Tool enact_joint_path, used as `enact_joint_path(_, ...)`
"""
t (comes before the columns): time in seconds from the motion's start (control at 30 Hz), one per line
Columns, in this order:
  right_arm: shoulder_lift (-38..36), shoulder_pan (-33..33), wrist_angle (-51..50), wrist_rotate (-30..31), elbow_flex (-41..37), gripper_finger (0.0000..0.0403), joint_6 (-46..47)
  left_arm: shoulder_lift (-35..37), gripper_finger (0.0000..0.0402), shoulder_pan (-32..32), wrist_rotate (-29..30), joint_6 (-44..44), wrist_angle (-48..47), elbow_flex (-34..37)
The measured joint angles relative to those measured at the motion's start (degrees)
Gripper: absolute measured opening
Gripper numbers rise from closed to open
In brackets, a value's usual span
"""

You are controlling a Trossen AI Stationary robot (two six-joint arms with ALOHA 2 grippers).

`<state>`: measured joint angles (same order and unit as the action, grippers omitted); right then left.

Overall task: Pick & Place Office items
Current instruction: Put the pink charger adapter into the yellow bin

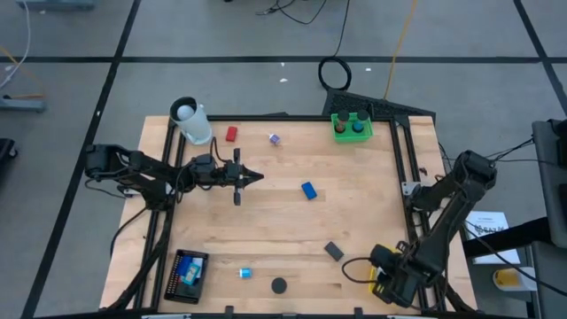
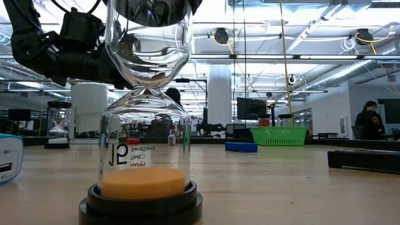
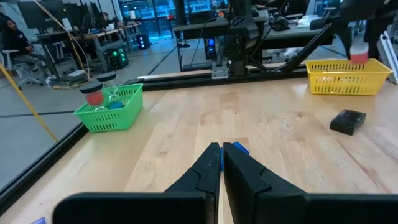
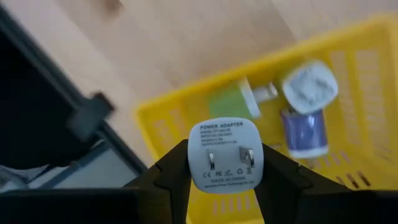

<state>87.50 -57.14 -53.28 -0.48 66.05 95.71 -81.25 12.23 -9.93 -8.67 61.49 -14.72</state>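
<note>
Over the yellow tray point(image 4: 163, 130) at the table's near right corner, my right gripper point(image 4: 226, 163) point(image 1: 387, 282) is shut on a white power adapter point(image 4: 226, 143). My left gripper point(image 3: 221, 163) point(image 1: 252, 175) hovers level and shut over the table's left middle, touching nothing. Loose on the wood lie a blue block point(image 1: 308, 190) just past its tips, a red block point(image 1: 231, 134), a purple clip point(image 1: 274, 139), a black block point(image 1: 333, 251) and a teal piece point(image 1: 245, 273). My right gripper pinches the white power adapter by two opposite sides point(image 4: 194, 165) between its two fingers. The fingers come from above, pointing steeply down. The adapter's pronged, printed face looks back toward the wrist. It hangs clear above the yellow tray.
The yellow tray holds a white adapter point(image 4: 309, 85), a purple one point(image 4: 303, 132) and a green piece point(image 4: 229, 102). A green tray point(image 1: 352, 127) stands at the far right, a white cup point(image 1: 190, 120) far left, a black mesh tray point(image 1: 188, 275) near left. An hourglass point(image 2: 145, 156) stands near the front edge.
</note>
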Motion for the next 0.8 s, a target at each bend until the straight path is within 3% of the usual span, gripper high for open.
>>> enact_joint_path(0.2,0.39,-1.60,7.72,-5.67,-7.71,0.0130,4.86,0.00,0.0026,0.00,0.00,-0.04,-0.06,0.00)
enact_joint_path(0.47,0.39,-2.23,18.14,-5.52,-14.82,0.0134,5.17,0.00,0.0026,0.02,0.00,-0.04,-0.04,0.00)
enact_joint_path(0.8,-1.88,-1.88,18.50,-6.37,-15.28,0.0201,5.46,0.00,0.0026,0.00,0.00,-0.06,-0.04,0.00)
